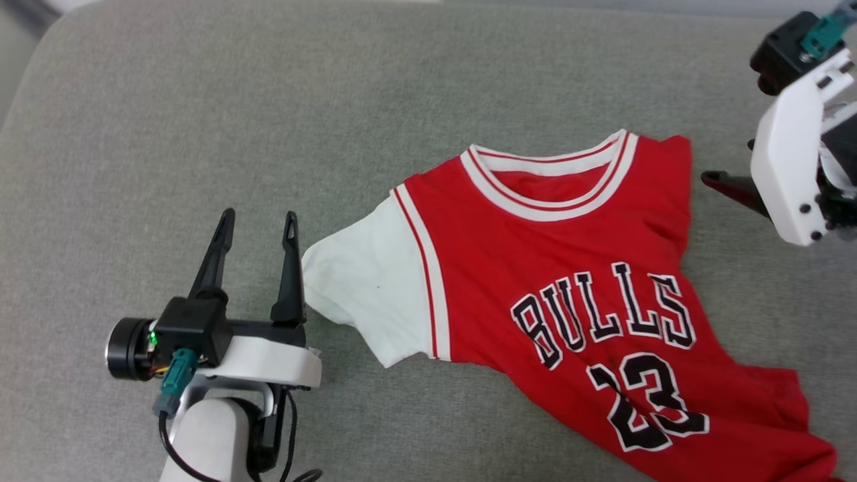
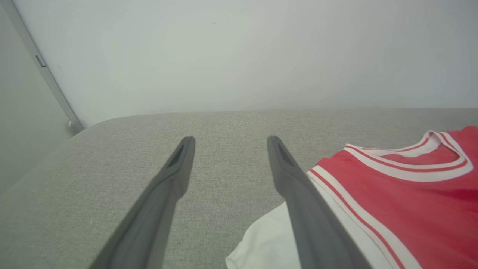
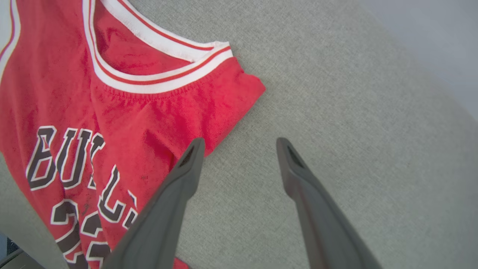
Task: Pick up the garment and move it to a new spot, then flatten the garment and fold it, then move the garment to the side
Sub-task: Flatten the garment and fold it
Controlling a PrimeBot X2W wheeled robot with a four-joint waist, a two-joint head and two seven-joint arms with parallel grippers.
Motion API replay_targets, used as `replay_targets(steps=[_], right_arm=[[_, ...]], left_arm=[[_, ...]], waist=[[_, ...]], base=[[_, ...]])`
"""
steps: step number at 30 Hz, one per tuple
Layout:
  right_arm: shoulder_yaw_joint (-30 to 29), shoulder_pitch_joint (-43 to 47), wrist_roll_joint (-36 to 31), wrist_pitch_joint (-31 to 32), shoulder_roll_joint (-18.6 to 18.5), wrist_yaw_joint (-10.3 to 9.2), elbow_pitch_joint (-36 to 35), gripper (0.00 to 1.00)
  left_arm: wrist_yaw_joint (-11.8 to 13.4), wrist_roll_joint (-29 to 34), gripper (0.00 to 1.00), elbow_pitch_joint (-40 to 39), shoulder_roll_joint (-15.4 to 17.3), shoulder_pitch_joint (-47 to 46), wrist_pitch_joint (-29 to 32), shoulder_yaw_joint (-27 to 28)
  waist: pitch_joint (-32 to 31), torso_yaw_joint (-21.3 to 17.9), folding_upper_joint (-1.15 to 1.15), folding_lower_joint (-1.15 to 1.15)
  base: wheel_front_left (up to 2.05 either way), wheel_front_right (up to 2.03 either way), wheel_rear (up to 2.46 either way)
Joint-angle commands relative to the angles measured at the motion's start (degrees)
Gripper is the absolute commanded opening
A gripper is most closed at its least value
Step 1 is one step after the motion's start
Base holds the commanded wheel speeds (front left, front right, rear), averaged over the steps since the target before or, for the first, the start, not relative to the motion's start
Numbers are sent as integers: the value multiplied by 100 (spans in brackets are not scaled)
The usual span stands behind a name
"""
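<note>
Left gripper: fingers spread, empty; the white sleeve lies just beside one finger.
Right gripper: fingers spread, empty; the red shoulder edge sits beneath one fingertip.
Bulls jersey: front up on the grey cushion, between both grippers, skewed.
Risk: pinching one layer or tugging unevenly likely drags it crooked and leaves creases.

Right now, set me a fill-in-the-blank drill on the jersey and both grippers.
The jersey shows the number ____ on its front.
Its visible sleeve is coloured ____.
The left gripper stands ____, beside that sleeve.
The right gripper, jaws apart, grips ____.
Missing words: 23; white; open; nothing.
</note>
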Motion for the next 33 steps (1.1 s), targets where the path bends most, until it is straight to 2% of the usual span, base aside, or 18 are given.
replay_targets(steps=[1,5,9,15,18,27,28,29,33], right_arm=[[20,-80,-65,31,64,-4,115,100],[197,-335,-357,63,366,-3,748,100],[419,-273,-485,-69,499,-3,1208,100],[1105,162,-270,-213,569,6,1531,100],[1276,99,-139,-513,550,10,1463,0],[1264,-90,494,-1735,-38,-3,881,0],[1280,-36,567,-1840,-136,-3,767,0],[1273,126,755,-2149,-469,-4,377,0],[1118,504,975,-2495,-911,-3,-52,0]], left_arm=[[17,-18,100,-28,-10,-92,-15,-14],[71,-95,100,-33,-17,-259,-15,-159],[146,-208,100,-16,-20,-378,-15,-279],[241,-276,100,27,-20,-428,-15,-299],[240,-260,100,61,-21,-414,-15,-255],[205,-172,100,104,-18,-163,-15,-68],[203,-157,100,112,-20,-118,-15,-38],[178,-133,100,124,-19,-1,-15,25],[174,-103,100,125,-19,156,-15,65]], waist=[[210,177,0,-1],[457,353,0,-1],[639,479,0,-1],[699,490,0,-1],[627,422,0,-1],[87,146,0,-1],[22,112,0,-1],[-153,28,0,-1],[-361,-64,0,-1]], base=[[0,0,0],[0,0,0],[0,0,0],[0,0,0],[0,0,0],[0,0,0],[0,0,0],[0,0,0],[0,0,0]])
